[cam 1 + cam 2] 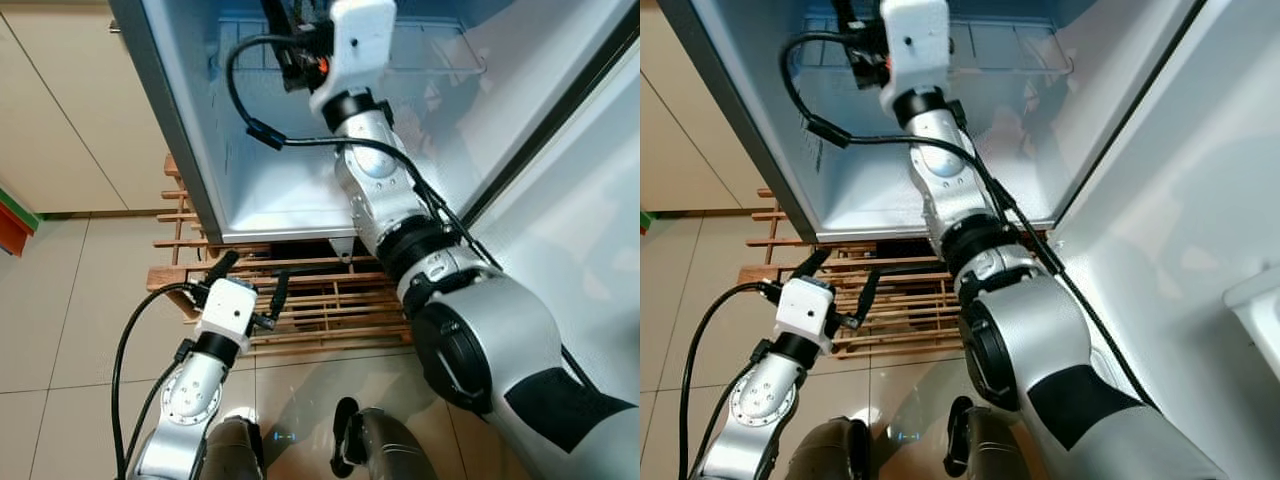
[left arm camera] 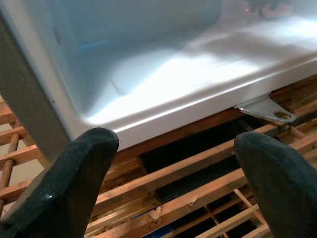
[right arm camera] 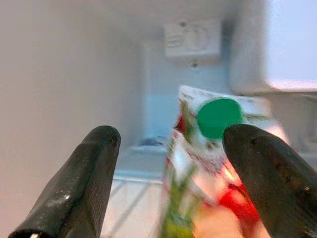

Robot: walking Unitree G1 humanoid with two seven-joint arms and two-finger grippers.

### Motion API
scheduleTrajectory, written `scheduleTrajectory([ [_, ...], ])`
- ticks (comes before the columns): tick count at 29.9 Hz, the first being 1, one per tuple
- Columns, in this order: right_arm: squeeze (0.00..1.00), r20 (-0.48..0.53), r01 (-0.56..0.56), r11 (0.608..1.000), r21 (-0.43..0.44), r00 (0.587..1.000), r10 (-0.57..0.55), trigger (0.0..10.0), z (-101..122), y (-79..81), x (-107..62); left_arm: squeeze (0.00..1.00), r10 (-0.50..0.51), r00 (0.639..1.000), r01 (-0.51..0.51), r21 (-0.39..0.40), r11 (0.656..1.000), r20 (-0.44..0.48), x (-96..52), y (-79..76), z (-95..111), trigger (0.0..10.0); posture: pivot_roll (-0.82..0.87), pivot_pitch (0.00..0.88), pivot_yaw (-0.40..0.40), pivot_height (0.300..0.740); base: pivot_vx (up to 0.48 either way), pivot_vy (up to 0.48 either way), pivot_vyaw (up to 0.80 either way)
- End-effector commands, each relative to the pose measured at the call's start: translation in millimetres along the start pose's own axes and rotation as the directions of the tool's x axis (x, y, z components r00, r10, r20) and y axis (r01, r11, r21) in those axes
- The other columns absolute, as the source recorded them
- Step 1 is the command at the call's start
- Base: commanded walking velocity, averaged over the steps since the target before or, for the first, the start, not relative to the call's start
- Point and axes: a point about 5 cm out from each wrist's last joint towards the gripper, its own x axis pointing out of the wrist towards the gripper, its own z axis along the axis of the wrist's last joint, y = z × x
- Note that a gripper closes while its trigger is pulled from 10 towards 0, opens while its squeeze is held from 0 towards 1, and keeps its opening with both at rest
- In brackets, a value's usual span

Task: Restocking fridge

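Right wrist view looks along the right claw, whose fingers are spread wide apart with a red, green and white carton between them; its round green cap faces the camera. Whether either finger touches the carton I cannot tell, and the picture is blurred. The carton stands inside the fridge, on what looks like a wire shelf, with a thermostat dial on the back wall behind it. From the head, the right arm reaches deep into the open fridge. The left claw hangs low, also spread and empty, over a wooden slatted pallet under the fridge. Placement looks to be the step in hand; next likely calls for drawing the right arm straight back without tipping the carton
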Motion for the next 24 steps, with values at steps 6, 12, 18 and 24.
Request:
scheduleTrajectory([
  [6,0.0,0.002,0.022,0.999,0.026,1.0,-0.022,10.0,-11.0,2.0,-20.6,0.0,-0.002,1.0,0.002,-0.004,1.0,0.007,3.5,-4.5,-0.7,10.0,0.21,0.19,-0.087,0.74,0.0,0.0,0.0],
  [12,0.0,-0.034,0.04,0.999,0.036,0.999,-0.039,10.0,-15.6,-2.9,-24.8,0.0,-0.001,1.0,0.001,-0.003,1.0,0.009,4.1,-4.6,-1.5,10.0,0.21,0.188,-0.09,0.74,0.0,0.0,0.0],
  [18,0.0,-0.054,0.046,0.994,0.102,0.998,-0.04,10.0,-14.2,9.5,-24.6,0.0,0.01,1.0,-0.01,-0.001,1.0,0.009,2.4,-2.7,-1.5,10.0,0.22,0.198,-0.098,0.74,0.0,0.0,0.0],
  [24,0.0,-0.103,0.051,0.993,0.102,0.994,-0.041,10.0,-20.5,14.7,-23.7,0.0,0.015,1.0,-0.015,-0.001,1.0,0.005,0.0,-2.5,-2.7,10.0,0.22,0.205,-0.097,0.74,0.0,0.0,0.0],
])
